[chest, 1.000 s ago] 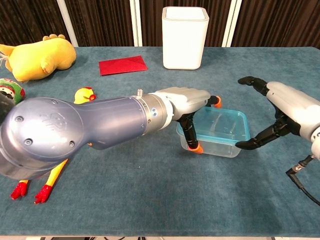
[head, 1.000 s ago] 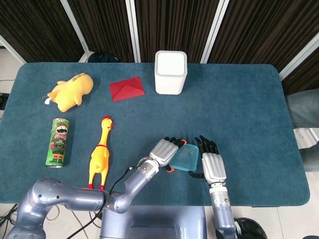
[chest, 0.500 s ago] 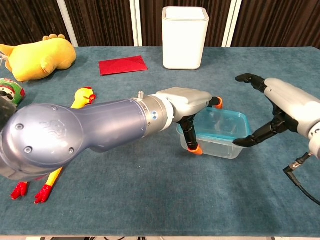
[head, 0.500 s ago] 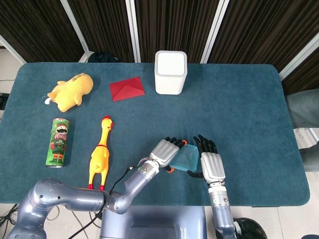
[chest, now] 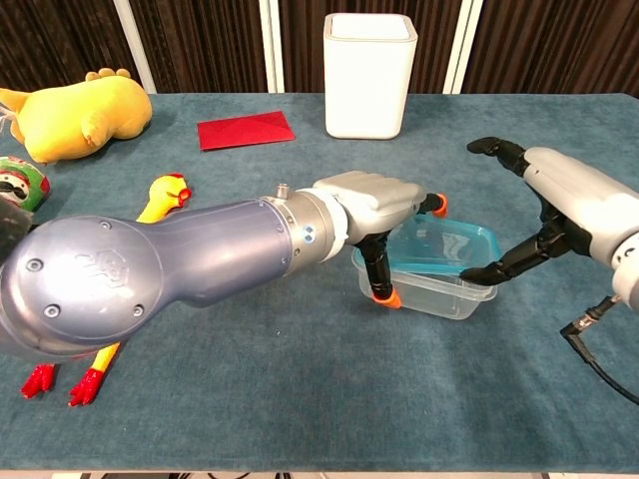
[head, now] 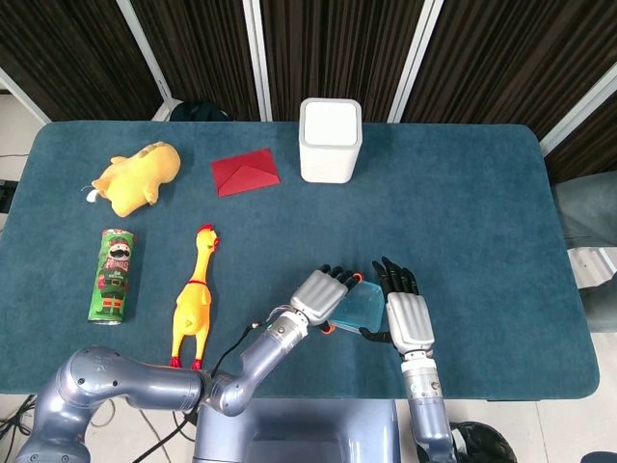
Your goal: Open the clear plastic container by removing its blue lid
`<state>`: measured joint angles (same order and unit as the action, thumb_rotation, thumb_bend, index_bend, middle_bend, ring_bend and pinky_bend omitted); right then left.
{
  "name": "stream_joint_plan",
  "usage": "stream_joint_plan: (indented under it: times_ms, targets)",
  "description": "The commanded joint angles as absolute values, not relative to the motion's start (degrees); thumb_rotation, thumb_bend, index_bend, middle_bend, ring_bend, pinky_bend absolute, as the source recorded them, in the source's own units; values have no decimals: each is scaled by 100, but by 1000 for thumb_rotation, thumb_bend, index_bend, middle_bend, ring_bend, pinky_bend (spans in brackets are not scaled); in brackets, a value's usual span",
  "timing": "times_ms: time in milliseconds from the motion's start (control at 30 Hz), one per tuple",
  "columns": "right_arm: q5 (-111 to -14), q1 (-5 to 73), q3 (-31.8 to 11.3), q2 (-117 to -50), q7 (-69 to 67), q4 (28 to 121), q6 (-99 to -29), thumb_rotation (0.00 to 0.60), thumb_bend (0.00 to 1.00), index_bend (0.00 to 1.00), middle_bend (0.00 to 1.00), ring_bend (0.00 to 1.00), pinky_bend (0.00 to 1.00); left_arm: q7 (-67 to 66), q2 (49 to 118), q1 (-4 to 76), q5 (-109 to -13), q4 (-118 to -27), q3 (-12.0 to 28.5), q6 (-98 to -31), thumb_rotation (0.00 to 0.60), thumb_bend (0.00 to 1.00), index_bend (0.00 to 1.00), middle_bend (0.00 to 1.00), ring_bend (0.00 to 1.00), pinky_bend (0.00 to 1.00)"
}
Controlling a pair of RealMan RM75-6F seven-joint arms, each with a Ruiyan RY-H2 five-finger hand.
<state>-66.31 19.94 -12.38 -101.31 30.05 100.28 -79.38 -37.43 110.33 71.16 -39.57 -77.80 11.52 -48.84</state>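
The clear plastic container (chest: 431, 284) sits on the blue surface (chest: 300, 399) close to the robot's front edge, between its two hands. Its blue lid (chest: 439, 247) is on top, though in the chest view it looks tipped, the far right corner riding a little higher than the near left edge, so I'd judge the seal is starting to give but the lid is not off.

The left robot hand (chest: 374, 205) is draped over the left end of the container, its dark, orange-tipped fingers (chest: 380, 279) hooked down the near left wall and another orange tip showing at the far left corner. It seems to be pinning or bracing the box there rather than lifting anything. The right robot hand (chest: 559, 205) has its fingers spread; one dark finger reaches in to the lid's right edge and appears to touch it, another curls up in the air well above. It grips nothing that I can see, more a prying poke than a hold.

From above, the head view shows the two hands (head: 318, 294) and (head: 410, 318) flanking the container (head: 359, 309), with most of the blue lid showing between them.

So the approach and bracing look done. What remains, to my eye, is the main part: getting the right fingers properly under that rim, peeling the lid free all round, and carrying it clear of the container.
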Motion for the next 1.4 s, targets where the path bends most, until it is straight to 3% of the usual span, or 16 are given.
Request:
stream_joint_plan:
  times_ms: [33, 100, 267, 433, 667, 800, 1100, 1400]
  targets:
    - [-6641, 1990, -1217, -10110, 2989, 10010, -7936, 600, 237, 0, 0, 0, 0, -3662, 11009, 7093, -3938, -7824, 1224, -4878, 600, 179, 76, 130, 93, 292]
    - [-6677, 1978, -1191, -10095, 2927, 9970, -7940, 600, 237, 9, 0, 0, 0, -3615, 10993, 7079, -3926, -7845, 1261, -4871, 600, 172, 53, 115, 74, 266]
    - [-6886, 1974, -1137, -10086, 2655, 9849, -7942, 600, 238, 142, 84, 0, 0, -3576, 10931, 7066, -3940, -7882, 1261, -4801, 600, 125, 15, 76, 47, 241]
    - [-7062, 1980, -1091, -10085, 2478, 9778, -7949, 600, 238, 146, 87, 0, 0, -3508, 10891, 7062, -3936, -7883, 1285, -4726, 600, 25, 0, 14, 23, 229]
    - [-7140, 1978, -1060, -10090, 2333, 9702, -7933, 600, 237, 152, 95, 0, 0, -3432, 10854, 7049, -3976, -7883, 1280, -4669, 600, 22, 0, 0, 22, 228]
    - [-7162, 1971, -1040, -10082, 2291, 9681, -7926, 600, 240, 221, 135, 0, 0, -3414, 10825, 7052, -3978, -7895, 1275, -4639, 600, 22, 0, 0, 21, 226]
    - [-7230, 1967, -1021, -10033, 2082, 9710, -7870, 600, 465, 290, 165, 0, 0, -3410, 10776, 7083, -3897, -7895, 1241, -4528, 600, 22, 0, 0, 0, 215]
    - [-7141, 1957, -1086, -9981, 2034, 9790, -7849, 600, 475, 292, 165, 0, 0, -3368, 10652, 7134, -3779, -7960, 1253, -4391, 600, 0, 0, 0, 0, 129]
